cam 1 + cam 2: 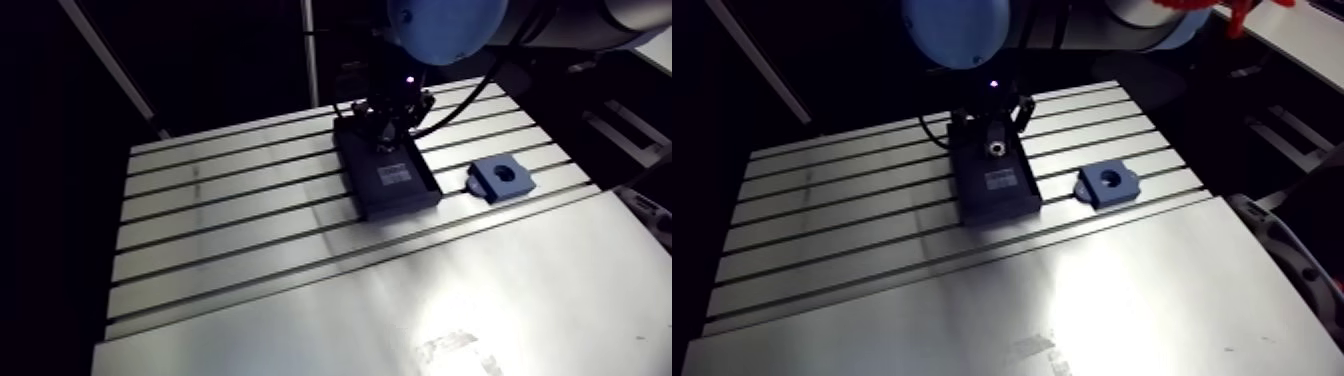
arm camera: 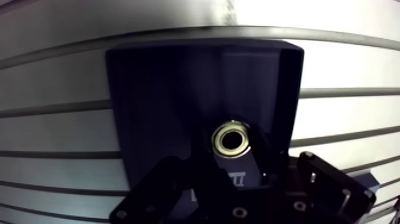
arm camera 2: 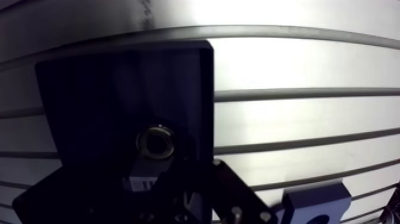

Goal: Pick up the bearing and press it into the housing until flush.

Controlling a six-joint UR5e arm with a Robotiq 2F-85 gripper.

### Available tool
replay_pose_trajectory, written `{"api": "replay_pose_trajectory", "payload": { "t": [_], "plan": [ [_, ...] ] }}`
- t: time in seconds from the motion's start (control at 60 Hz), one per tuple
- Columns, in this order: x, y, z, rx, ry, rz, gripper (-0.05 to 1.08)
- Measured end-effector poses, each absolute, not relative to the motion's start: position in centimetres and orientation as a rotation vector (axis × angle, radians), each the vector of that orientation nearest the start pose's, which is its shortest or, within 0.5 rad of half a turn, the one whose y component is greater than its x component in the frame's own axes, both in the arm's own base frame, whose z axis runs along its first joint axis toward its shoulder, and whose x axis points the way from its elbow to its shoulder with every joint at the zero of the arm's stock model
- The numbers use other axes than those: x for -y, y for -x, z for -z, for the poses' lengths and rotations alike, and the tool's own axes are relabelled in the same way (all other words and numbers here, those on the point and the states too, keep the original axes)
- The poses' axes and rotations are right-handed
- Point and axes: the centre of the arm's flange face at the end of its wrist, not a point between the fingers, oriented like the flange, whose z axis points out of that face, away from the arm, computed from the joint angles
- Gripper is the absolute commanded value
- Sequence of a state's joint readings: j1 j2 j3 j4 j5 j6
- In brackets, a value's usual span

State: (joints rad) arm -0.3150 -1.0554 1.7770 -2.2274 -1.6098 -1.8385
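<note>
1. Bearing (image 2: 232, 138) lies flat, bore up, in the dark tray (image 2: 161, 101), directly under the hand (image 2: 233, 159).
2. Hand open or closed: cannot tell, dark on dark.
3. Housing (image 1: 500, 178) sits on the desk (image 1: 230, 210) beside the tray, not touching it; the carry is likely a short sideways move.

Legible text: none found.

Item 1: one label (image 1: 392, 175), a pale rectangle on the floor of the dark tray (image 1: 405, 203), near its middle. In the arm view I make out faint lines of print on it. They are too small to read, so I can record no word, brand or number.

Item 2: in my wrist view the same label lies just beside the bearing (image 2: 232, 138), mostly in shadow. Two pale upright strokes show on the lit part. I cannot tell which characters they are.
</note>
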Motion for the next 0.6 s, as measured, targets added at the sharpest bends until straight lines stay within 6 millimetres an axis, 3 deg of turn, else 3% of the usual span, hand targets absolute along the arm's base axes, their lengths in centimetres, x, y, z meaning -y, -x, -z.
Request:
{"api": "replay_pose_trajectory", "payload": {
  "t": [0.6],
  "plan": [
    [-5.9,60.8,-17.9,-3.083,-0.062,-0.034,0.60]
  ]
}}
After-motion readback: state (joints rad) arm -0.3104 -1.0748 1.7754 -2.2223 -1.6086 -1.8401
